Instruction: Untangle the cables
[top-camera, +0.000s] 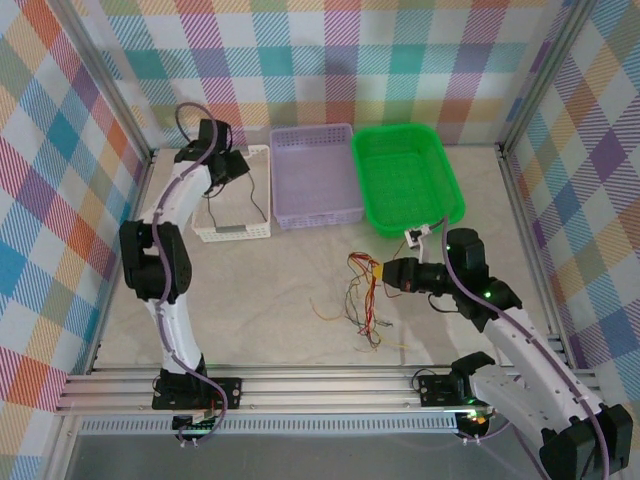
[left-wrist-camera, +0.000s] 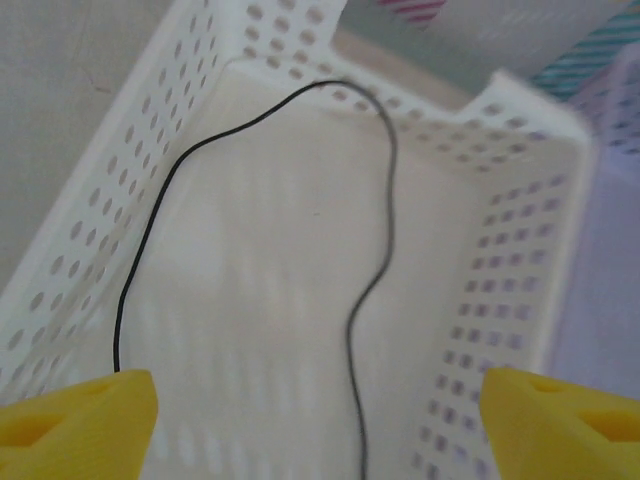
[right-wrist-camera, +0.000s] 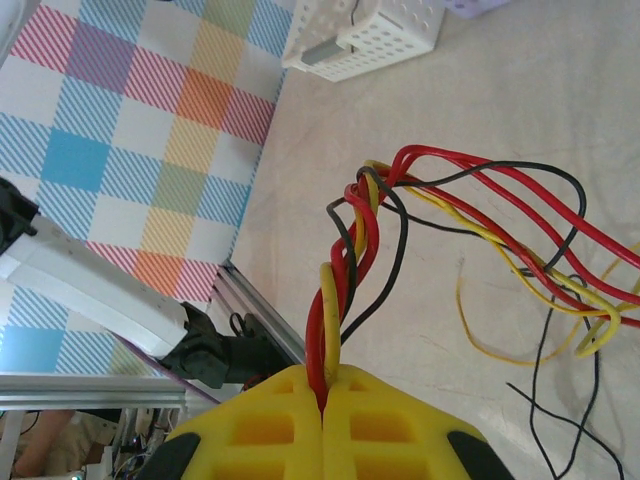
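Note:
A single black cable (left-wrist-camera: 388, 190) lies curved on the floor of the white basket (left-wrist-camera: 500, 250), also seen from above as the black cable (top-camera: 258, 195). My left gripper (left-wrist-camera: 320, 400) hovers over that basket with its yellow fingers (left-wrist-camera: 80, 420) wide apart and nothing between them. A tangle of red, yellow and black cables (top-camera: 362, 290) rests on the table centre. My right gripper (right-wrist-camera: 325, 385) is shut on a twisted red, yellow and black strand of the cables (right-wrist-camera: 340, 270), holding that end off the table at the tangle's right side (top-camera: 385, 272).
A purple basket (top-camera: 318, 218) stands right of the white basket (top-camera: 232, 236), and a green basket (top-camera: 452, 190) right of that. A small white piece (top-camera: 417, 235) on my right arm is by the green basket's front. Checked walls and metal rails enclose the table.

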